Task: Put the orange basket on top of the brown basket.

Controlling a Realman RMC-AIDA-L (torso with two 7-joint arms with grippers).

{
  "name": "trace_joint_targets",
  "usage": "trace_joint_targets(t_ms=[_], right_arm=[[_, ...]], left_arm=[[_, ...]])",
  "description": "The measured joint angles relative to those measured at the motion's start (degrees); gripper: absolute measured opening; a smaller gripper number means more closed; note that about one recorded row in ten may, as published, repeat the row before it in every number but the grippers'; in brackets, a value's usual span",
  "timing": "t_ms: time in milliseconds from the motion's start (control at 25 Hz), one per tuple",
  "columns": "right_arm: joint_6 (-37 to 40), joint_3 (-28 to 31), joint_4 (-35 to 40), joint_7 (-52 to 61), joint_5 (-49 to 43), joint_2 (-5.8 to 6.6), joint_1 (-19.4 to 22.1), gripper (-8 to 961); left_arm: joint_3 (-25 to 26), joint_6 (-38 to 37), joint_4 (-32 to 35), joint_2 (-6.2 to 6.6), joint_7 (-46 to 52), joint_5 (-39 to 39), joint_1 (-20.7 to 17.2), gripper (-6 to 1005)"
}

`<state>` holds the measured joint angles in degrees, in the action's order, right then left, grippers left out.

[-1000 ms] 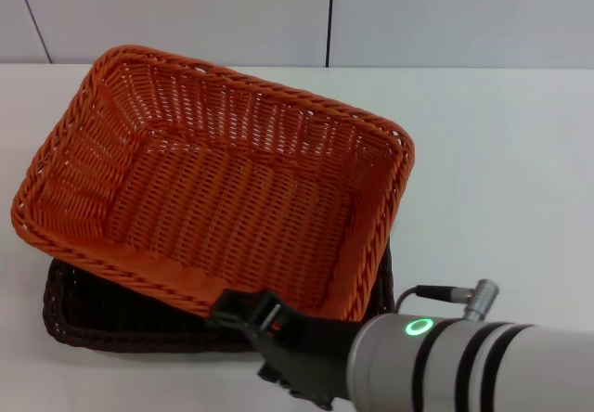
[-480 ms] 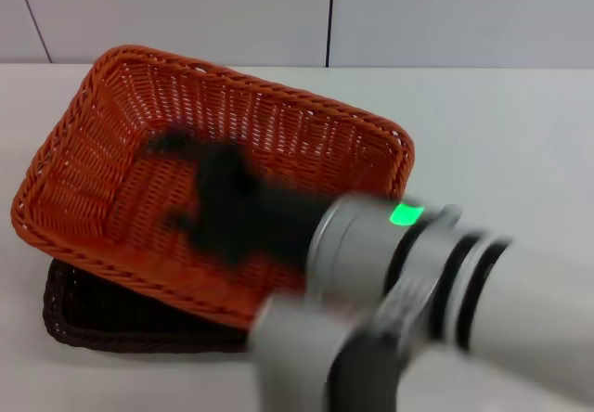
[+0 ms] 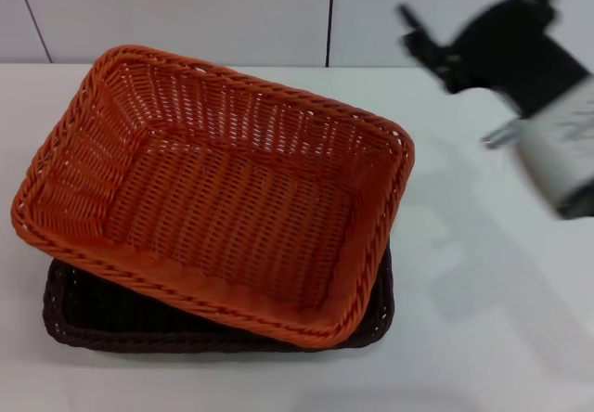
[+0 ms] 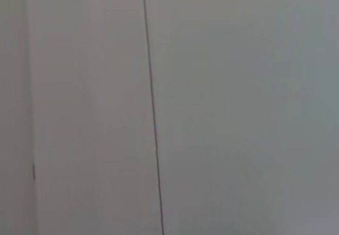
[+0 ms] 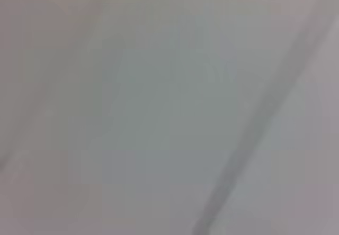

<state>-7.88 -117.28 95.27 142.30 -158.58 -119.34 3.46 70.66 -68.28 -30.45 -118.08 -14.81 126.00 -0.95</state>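
The orange basket [image 3: 223, 189] rests on top of the brown basket [image 3: 102, 315], turned a little askew, so the brown rim shows along the near and left sides. My right gripper [image 3: 457, 2] is raised high at the far right, well clear of both baskets. Its black fingers [image 3: 422, 33] are spread apart with nothing between them. The left gripper does not show in the head view, and both wrist views hold only blank pale surface.
The baskets stand on a white table [image 3: 501, 273]. A pale panelled wall [image 3: 186, 13] with a vertical seam runs along the table's far edge. The arm's shadow falls on the table right of the baskets.
My right arm swung up from the near rim, across the orange basket, to the far upper right. The orange basket stayed resting on the brown one.
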Motion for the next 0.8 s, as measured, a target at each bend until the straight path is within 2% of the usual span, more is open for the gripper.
trace_joint_targets(t_ms=[40, 80, 160, 200, 240, 280, 320, 360, 400, 440, 480, 560, 600, 640, 800], right_arm=[[-5.24, 0.01, -2.42, 2.49, 1.79, 0.03, 1.36, 745], [-17.56, -0.18, -8.52, 7.93, 5.61, 0.17, 3.55, 745], [-28.73, -0.38, -14.57, 13.43, 7.41, 0.35, 4.64, 745], [-28.73, -0.38, -14.57, 13.43, 7.41, 0.35, 4.64, 745], [-37.57, -0.44, -20.38, 18.16, 8.0, 0.45, 5.1, 745], [-37.57, -0.44, -20.38, 18.16, 8.0, 0.45, 5.1, 745], [-41.67, -0.45, -23.54, 20.28, 8.33, 0.43, 5.18, 745], [-49.4, -0.43, -29.66, 23.92, 9.81, 0.39, 4.89, 745], [-49.4, -0.43, -29.66, 23.92, 9.81, 0.39, 4.89, 745], [-57.3, -0.42, -36.2, 26.25, 12.34, 0.36, 4.04, 745], [-57.3, -0.42, -36.2, 26.25, 12.34, 0.36, 4.04, 745], [-66.27, -1.54, -46.03, 26.7, 16.7, 0.22, 1.23, 745], [-66.27, -1.54, -46.03, 26.7, 16.7, 0.22, 1.23, 745], [-70.29, -4.1, -51.34, 26.74, 21.16, 0.15, -1.17, 745], [-72.79, -8.08, -55.01, 26.78, 26.53, 0.16, -3.54, 745]], left_arm=[[0.09, -0.41, -0.01, 0.0, 0.91, -0.01, -0.06, 785], [0.31, -0.88, 0.1, 0.01, 3.71, 0.12, -0.15, 785], [0.55, -1.2, 0.59, 0.07, 6.55, 0.44, -0.12, 785], [0.55, -1.2, 0.59, 0.07, 6.55, 0.44, -0.12, 785], [0.67, -1.52, 1.16, 0.14, 7.52, 0.64, 0.09, 785], [0.67, -1.52, 1.16, 0.14, 7.52, 0.64, 0.09, 785], [0.68, -1.69, 1.42, 0.17, 7.64, 0.65, 0.24, 785], [0.7, -1.92, 1.56, 0.21, 7.65, 0.65, 0.36, 785], [0.7, -1.92, 1.56, 0.21, 7.65, 0.65, 0.36, 785], [0.75, -2.41, 1.64, 0.21, 7.65, 0.66, 0.43, 785], [0.75, -2.41, 1.64, 0.21, 7.65, 0.66, 0.43, 785], [1.02, -3.5, 2.52, 0.22, 7.56, 0.66, 0.76, 785], [1.12, -3.71, 2.86, 0.22, 7.56, 0.65, 0.9, 785], [1.23, -3.99, 3.24, 0.22, 7.56, 0.66, 1.1, 785], [1.82, -4.4, 4.41, 0.22, 7.69, 0.57, 1.7, 785]])
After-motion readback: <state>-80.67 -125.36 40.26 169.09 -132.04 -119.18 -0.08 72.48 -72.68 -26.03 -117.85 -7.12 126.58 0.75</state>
